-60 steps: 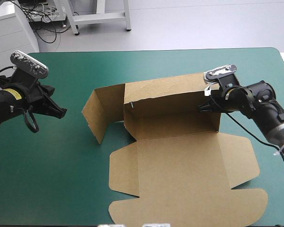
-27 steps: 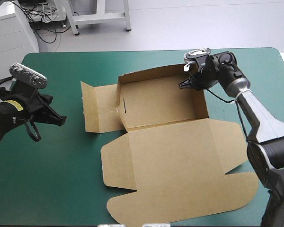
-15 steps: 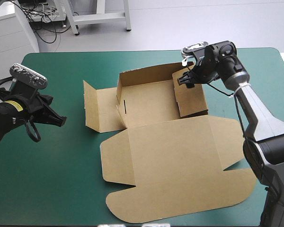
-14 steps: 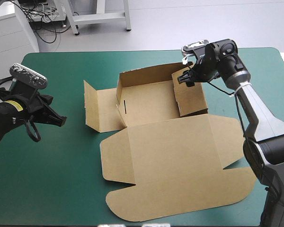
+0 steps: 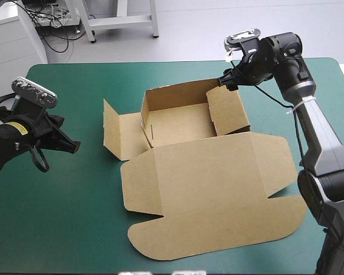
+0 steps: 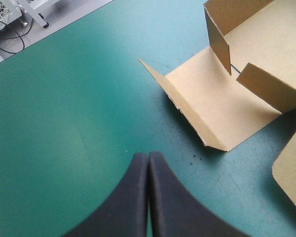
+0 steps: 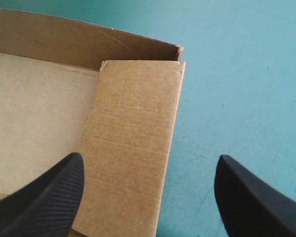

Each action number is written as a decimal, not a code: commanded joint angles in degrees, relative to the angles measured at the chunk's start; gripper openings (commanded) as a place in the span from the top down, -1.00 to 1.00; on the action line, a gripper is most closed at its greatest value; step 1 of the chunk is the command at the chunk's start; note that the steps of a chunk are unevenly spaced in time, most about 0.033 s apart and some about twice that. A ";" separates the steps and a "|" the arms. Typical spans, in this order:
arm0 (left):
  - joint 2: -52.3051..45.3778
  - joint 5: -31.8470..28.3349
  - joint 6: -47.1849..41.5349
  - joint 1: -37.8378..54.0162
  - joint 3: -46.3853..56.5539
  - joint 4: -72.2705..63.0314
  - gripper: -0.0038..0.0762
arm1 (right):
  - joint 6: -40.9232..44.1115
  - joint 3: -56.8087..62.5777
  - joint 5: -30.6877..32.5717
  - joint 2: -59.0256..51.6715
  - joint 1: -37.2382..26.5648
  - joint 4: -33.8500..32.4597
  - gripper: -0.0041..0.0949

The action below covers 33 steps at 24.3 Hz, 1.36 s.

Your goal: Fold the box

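Where the teal-green cover [image 5: 74,217] lies bare on the table's left half, the left gripper [image 6: 148,157] hangs high over it. Its 2 black fingers [image 6: 133,197] are pressed together into 1 pointed arch, holding nothing, well apart from the box [image 5: 206,189].

Between that gripper and the tray part, a side flap [image 5: 126,134] lies flat on the cover. The flap's outer end panel [image 5: 107,127] stands upright, nearest the gripper. Behind the flap rises the short left wall [image 5: 147,117] (a narrow gap shows at its near end in the left wrist view).

The back wall [image 5: 178,91] is up along the far side. The right wall [image 5: 226,110] is raised at a slant, closing off the tray floor [image 5: 180,123] on that side. The lid [image 5: 212,229] lies flat, spreading from the tray toward the table's near edge.

The right gripper [image 5: 225,81] hovers over the box's far right corner with its fingers spread wide, pinching nothing. In its wrist view the right wall's top lies under the gap between them, with cover just beside it. Whether a finger touches the board I cannot tell.

The box takes up the table's middle and right. Smooth cover runs around it on every side, and pale floor [image 5: 218,28] lies beyond the far edge.
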 commanded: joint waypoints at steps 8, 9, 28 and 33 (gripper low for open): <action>-1.06 -2.97 -0.77 -0.05 -1.55 -0.63 0.99 | -3.16 -1.71 0.20 6.12 -5.87 8.64 -0.43; -1.06 -2.97 -0.77 -0.05 -1.55 -0.63 0.99 | -3.47 -1.71 0.20 6.89 -5.87 8.64 -0.43; -1.06 -2.16 -0.77 -0.05 -1.55 -0.97 0.99 | -3.39 -1.71 0.08 13.76 -5.87 11.02 0.96; -0.95 -2.16 -0.77 -0.05 -1.55 -1.06 0.99 | -3.80 -1.81 0.08 10.54 -5.87 10.47 0.96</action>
